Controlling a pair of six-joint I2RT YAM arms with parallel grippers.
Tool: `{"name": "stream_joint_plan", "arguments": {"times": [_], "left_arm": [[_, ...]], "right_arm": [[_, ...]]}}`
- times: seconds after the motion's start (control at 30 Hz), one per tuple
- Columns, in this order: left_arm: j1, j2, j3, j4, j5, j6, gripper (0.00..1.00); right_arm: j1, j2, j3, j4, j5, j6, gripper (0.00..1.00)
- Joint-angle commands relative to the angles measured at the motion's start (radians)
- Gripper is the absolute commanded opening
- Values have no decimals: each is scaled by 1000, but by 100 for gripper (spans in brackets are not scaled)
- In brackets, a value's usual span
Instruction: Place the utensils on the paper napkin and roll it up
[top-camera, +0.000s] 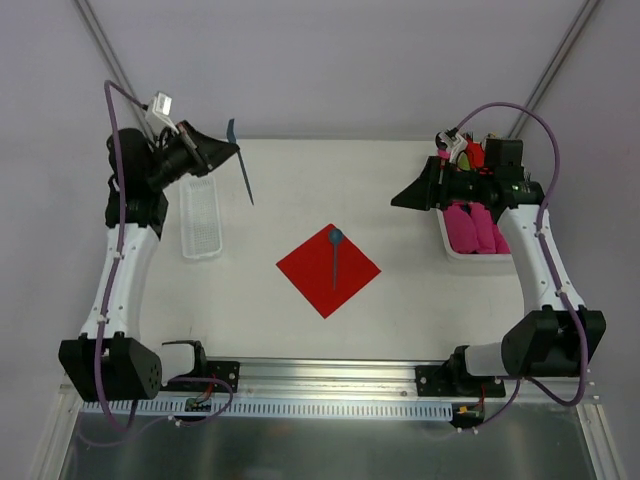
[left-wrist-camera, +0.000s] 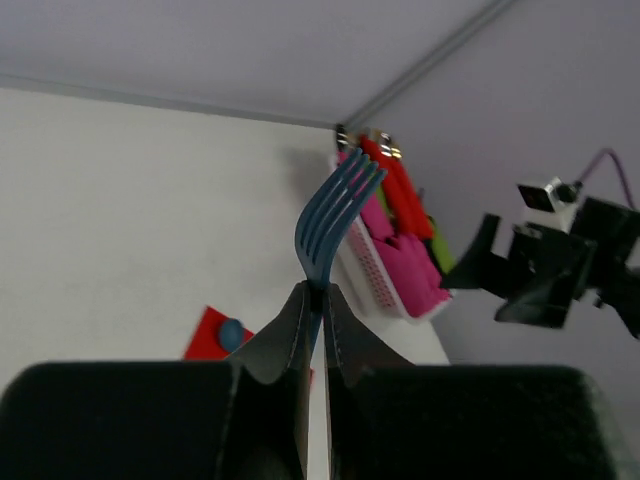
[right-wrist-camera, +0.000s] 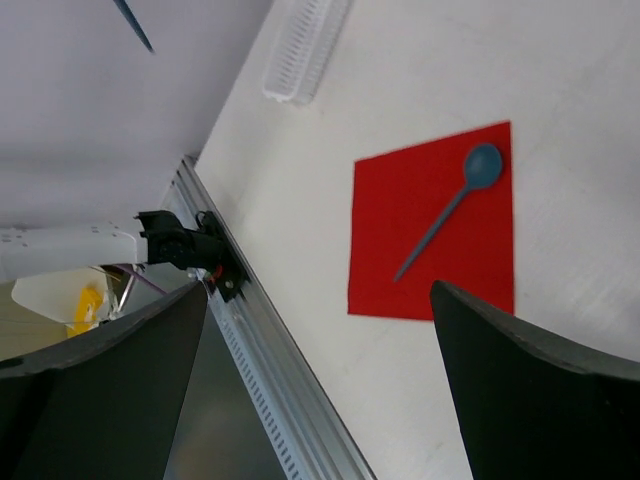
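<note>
Jaws first: left jaws were pinched fully shut on the blue fork (left-wrist-camera: 335, 215), gripping near its neck with the tines sticking out past the tips. Right jaws stood wide open and held nothing.

Tabletop (top-camera: 250, 320): mostly bare around the middle. Paper napkin (top-camera: 308, 268) lay flat near the centre, turned as a diamond with corners toward the near and far edges. Clear tray (top-camera: 200, 218) sat by the left edge. White bin (top-camera: 447, 248) with pink bundles (top-camera: 475, 228) sat at the right edge, under the right arm. Blue spoon (top-camera: 335, 260) lay on the napkin, bowl toward its far corner. Fork was up in the air over the far-left part of the tabletop, just beyond the tray.

Risks, my read:
- Narrow pinch, so the fork could pivot in the grip and land skewed.
- Set down on the spoon, it could knock it off the paper.
- Thin paper could slide or crease if the jaws dragged on release.

Room: the diagonal path from far-left to centre looked free. Right arm was well apart from the napkin.
</note>
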Motion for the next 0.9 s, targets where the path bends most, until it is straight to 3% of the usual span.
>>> {"name": "stream_joint_plan", "arguments": {"times": [0.0, 0.07, 0.13, 0.17, 0.33, 0.5, 0.87], "left_arm": [[-19, -65, -321, 706, 282, -463, 0], [-49, -89, -454, 1070, 270, -661, 0], [-65, -90, -514, 1243, 215, -760, 0], [-126, -79, -565, 1404, 192, -835, 0], [-246, 1, -620, 1745, 78, -995, 0], [-320, 44, -619, 1820, -5, -1026, 0], [-453, 81, -542, 1820, -40, -1004, 0]], "right_arm": [[68, -72, -10, 292, -78, 242, 99], [119, -81, -39, 437, -88, 322, 99], [175, -78, -46, 505, -95, 394, 99], [195, -72, -42, 533, -90, 402, 99], [330, -48, -42, 584, -88, 426, 99], [415, -57, -86, 753, -122, 489, 99], [490, -6, -77, 759, -104, 496, 93]]}}
